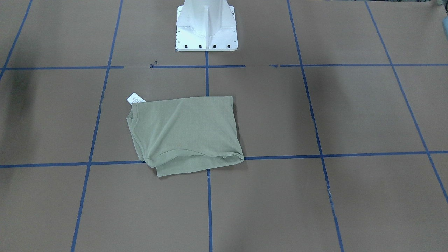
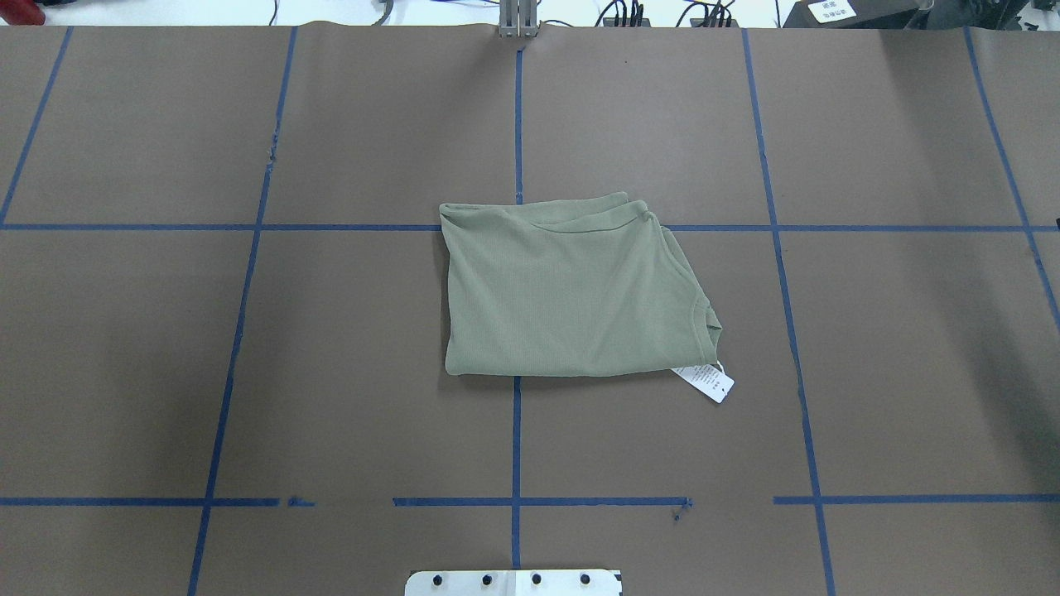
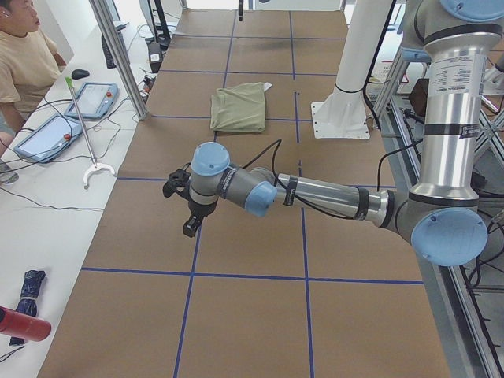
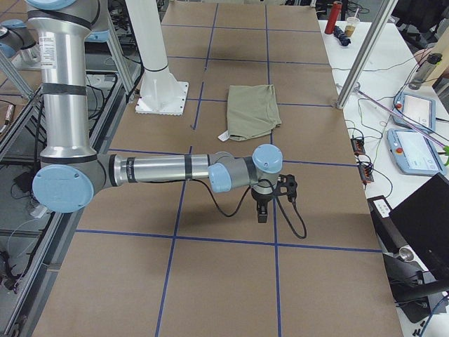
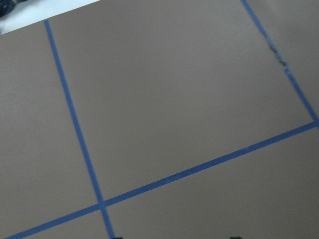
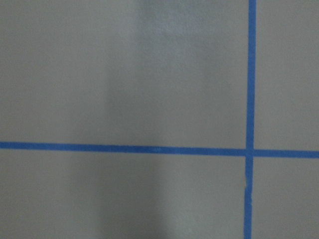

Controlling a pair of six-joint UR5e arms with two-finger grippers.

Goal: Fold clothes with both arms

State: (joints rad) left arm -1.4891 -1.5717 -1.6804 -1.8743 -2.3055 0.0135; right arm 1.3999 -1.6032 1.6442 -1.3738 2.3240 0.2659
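shirt [image 2: 571, 298] lies folded in a compact block just in front of the base [image 1: 206, 28], looks done, so left gripper [image 3: 191, 227] and right gripper [image 4: 262, 213] hang well out to either side of the base, clear of it; they're both open

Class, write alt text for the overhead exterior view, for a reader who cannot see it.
A folded sage-green shirt lies mid-table on brown paper gridded with blue tape, its white hang tag sticking out at one corner.
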